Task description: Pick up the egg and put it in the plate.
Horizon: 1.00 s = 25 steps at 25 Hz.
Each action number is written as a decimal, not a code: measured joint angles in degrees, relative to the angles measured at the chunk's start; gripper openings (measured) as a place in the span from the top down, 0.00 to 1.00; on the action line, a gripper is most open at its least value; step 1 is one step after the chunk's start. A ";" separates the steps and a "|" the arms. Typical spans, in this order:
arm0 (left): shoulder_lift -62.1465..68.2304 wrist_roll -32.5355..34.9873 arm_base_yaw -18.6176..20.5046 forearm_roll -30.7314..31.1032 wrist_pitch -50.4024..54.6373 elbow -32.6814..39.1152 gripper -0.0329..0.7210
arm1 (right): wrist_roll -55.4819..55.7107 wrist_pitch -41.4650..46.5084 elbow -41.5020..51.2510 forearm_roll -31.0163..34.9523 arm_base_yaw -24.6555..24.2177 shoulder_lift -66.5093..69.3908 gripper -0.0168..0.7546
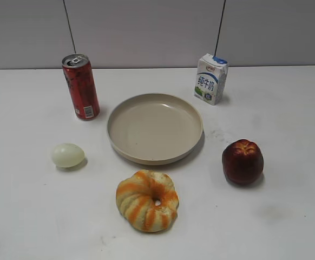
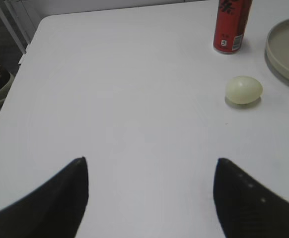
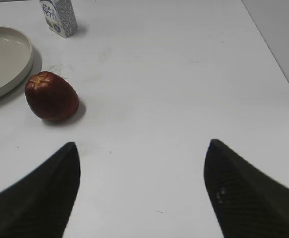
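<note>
The pale yellowish-white egg (image 1: 67,155) lies on the white table, left of the beige plate (image 1: 122,116). In the left wrist view the egg (image 2: 244,89) is ahead and to the right, with the plate's rim (image 2: 278,54) at the right edge. My left gripper (image 2: 151,161) is open and empty, well short of the egg. My right gripper (image 3: 141,145) is open and empty over bare table; the plate (image 3: 15,64) shows at its far left. Neither gripper shows in the exterior view.
A red can (image 1: 81,86) stands behind the egg. A milk carton (image 1: 211,78) stands at the back right. A red apple (image 1: 242,161) sits right of the plate. An orange-striped ring bread (image 1: 147,200) lies in front of the plate.
</note>
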 joint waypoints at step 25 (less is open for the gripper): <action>4.56 0.00 0.00 -1.05 -10.40 -0.95 0.17 | 0.00 0.00 0.00 0.00 0.00 0.00 0.22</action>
